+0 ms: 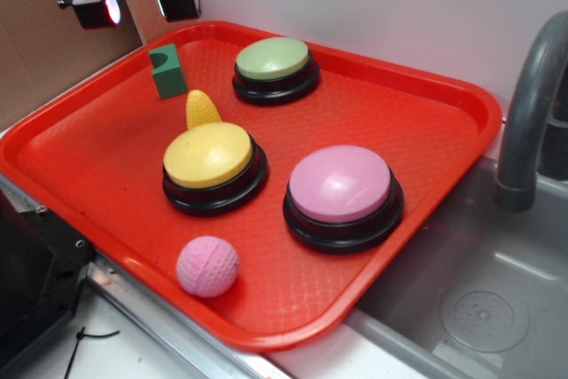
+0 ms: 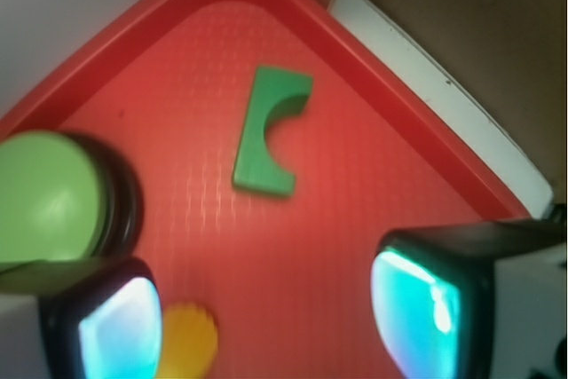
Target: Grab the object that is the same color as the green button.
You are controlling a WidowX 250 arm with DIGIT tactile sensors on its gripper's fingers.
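toy kitchen test bench: grey sink [image 1: 497, 308], faucet [image 1: 532, 104], red tray [image 1: 461, 122], cardboard backdrop [image 1: 44, 51].

The gripper [image 1: 142, 2] hung high at the scene's far-left corner, pointing down. Its two fingers [image 2: 426, 303] stood spread wide apart, glowing pads facing inward, holding nothing.

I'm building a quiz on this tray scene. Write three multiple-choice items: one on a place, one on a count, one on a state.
1. Where is the green block?
A. tray's far left corner
B. beside the pink ball
C. in the sink

2. How many buttons are on the tray?
A. two
B. three
C. four

3. The claw is:
A. shut on the block
B. open above it
C. pressing the green button

Answers: 1 A, it stands near the far rim. 2 B, green, yellow, pink. 3 B, fingers apart, block untouched below.
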